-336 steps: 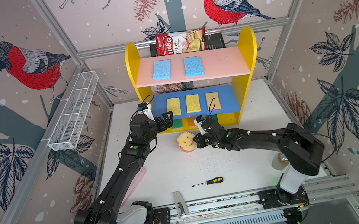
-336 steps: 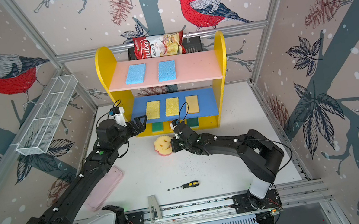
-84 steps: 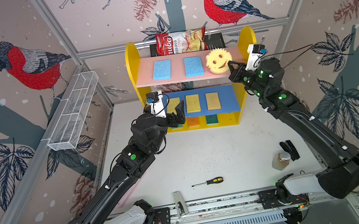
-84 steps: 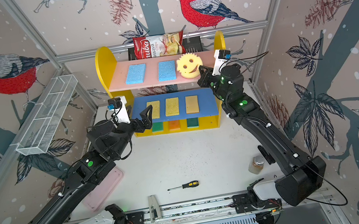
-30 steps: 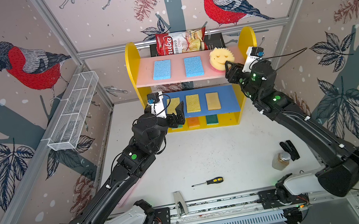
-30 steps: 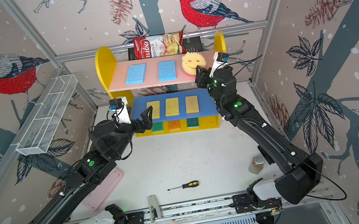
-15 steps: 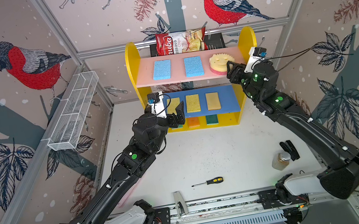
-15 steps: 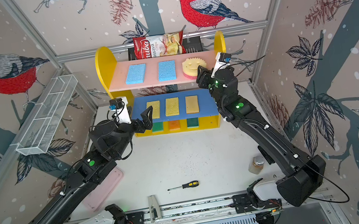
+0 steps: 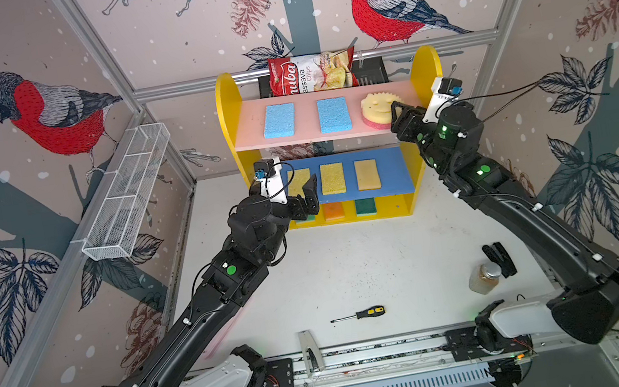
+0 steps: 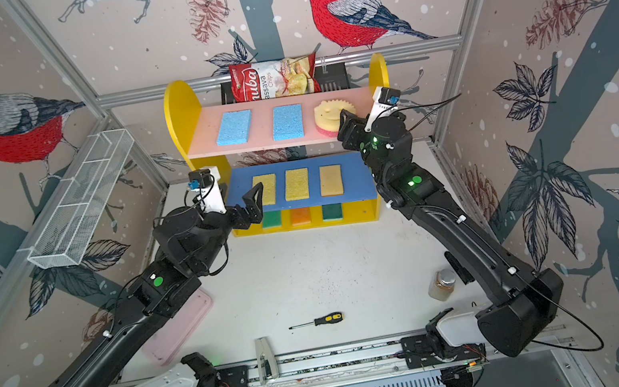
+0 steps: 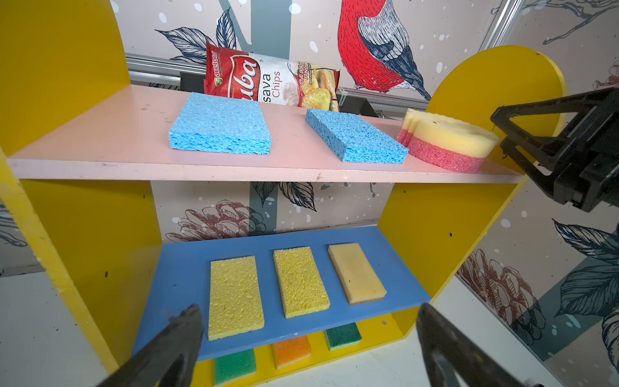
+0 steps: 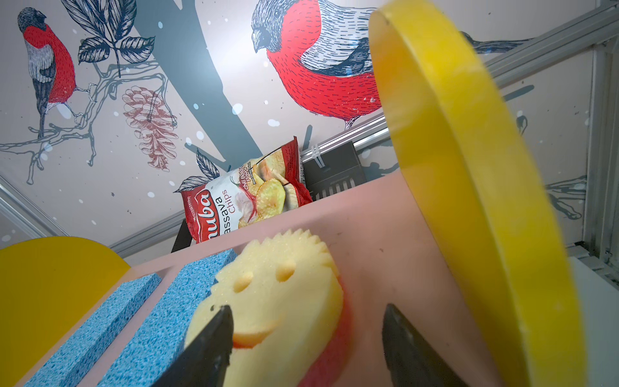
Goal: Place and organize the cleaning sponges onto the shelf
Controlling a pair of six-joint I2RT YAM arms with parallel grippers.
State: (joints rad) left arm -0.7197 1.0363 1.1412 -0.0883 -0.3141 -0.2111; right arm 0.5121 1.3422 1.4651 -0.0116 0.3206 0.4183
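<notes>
The yellow shelf (image 9: 229, 106) stands at the back. Its pink upper board carries two blue sponges (image 9: 279, 120) (image 9: 334, 114) and the round smiley sponge (image 9: 375, 108), which lies flat with its face up. My right gripper (image 12: 306, 311) is open at that sponge's near edge; one finger is beside it and the other is apart from it. Three yellow sponges (image 9: 332, 178) lie on the blue board. Green (image 11: 234, 365), orange (image 9: 333, 211) and dark green (image 9: 365, 206) sponges sit on the base. My left gripper (image 11: 308, 311) hangs open and empty before the blue board's left end.
A chips bag (image 9: 312, 73) leans in a black basket (image 9: 368, 71) behind the shelf. A wire mesh tray (image 9: 126, 192) hangs on the left wall. On the table lie a screwdriver (image 9: 360, 314), a jar (image 9: 484, 278), a black clip (image 9: 499, 257) and a pink tray (image 10: 178, 329).
The smiley sponge has gone from upright in my right gripper to lying flat on the pink board, and those jaws have widened off it. The left arm has risen.
</notes>
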